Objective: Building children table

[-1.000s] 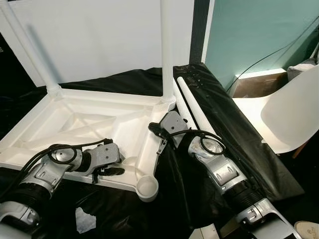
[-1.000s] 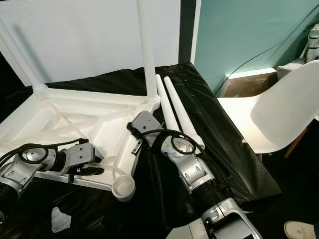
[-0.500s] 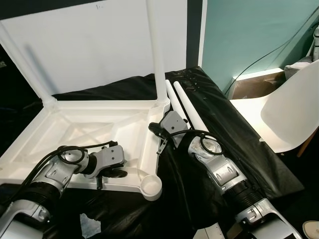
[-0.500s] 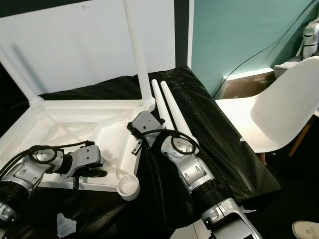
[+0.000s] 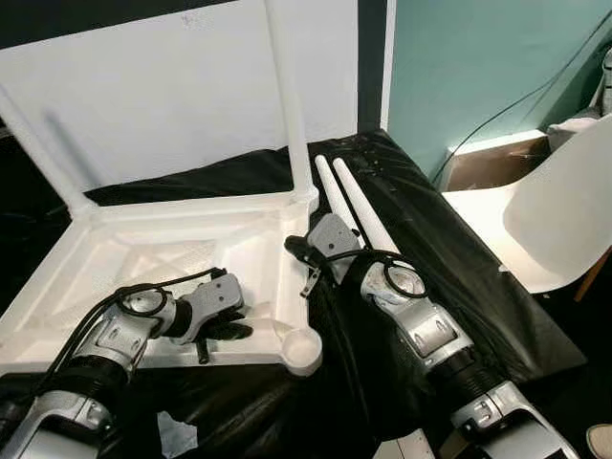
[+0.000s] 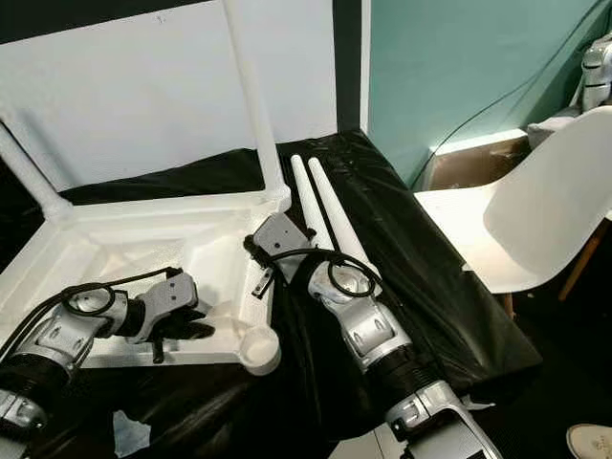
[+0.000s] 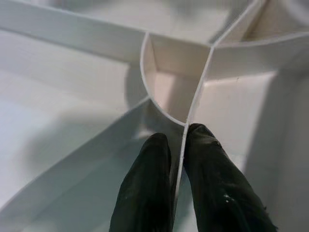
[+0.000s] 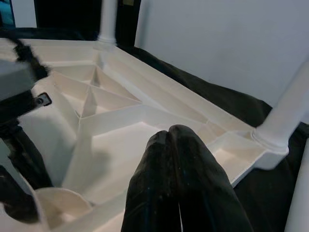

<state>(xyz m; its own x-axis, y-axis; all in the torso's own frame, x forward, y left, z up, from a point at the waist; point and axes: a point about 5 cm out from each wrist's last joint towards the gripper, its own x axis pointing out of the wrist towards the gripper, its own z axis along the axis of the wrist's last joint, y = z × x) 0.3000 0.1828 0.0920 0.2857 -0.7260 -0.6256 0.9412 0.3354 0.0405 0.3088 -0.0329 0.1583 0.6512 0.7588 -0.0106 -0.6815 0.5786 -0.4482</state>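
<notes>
Tabletop: I see the white tabletop (image 5: 143,258) lying upside down on the black sheet (image 5: 449,277), its ribbed underside facing up.
Fitted legs: two legs stand upright in the far corners, one (image 5: 287,105) at the far right corner and one (image 5: 38,153) at the far left.
Loose legs: two more legs (image 5: 359,206) lie side by side on the sheet, just beside the tabletop's right edge.
Empty socket: the round socket (image 5: 306,349) at the near right corner has no leg in it.
Left gripper: my left gripper (image 7: 178,159) sits inside the tabletop near that corner; in the wrist view its two fingers (image 7: 145,193) pinch a thin white rib (image 7: 193,116) between them, narrow, with a curved socket wall just ahead.
Right gripper: my right gripper (image 8: 169,140) hangs over the tabletop's right edge; its fingers are pressed together with nothing between them.
Right arm: the right arm (image 5: 421,325) runs across the sheet to the tabletop's right edge, in front of the loose legs.
Backdrop: a white board (image 5: 163,96) stands behind the tabletop, with a teal wall (image 5: 478,67) to its right.
Chair: a white chair (image 5: 555,220) stands to the right, well apart from the tabletop.
Scrap: a small pale scrap (image 5: 175,432) lies on the sheet near my left arm.
</notes>
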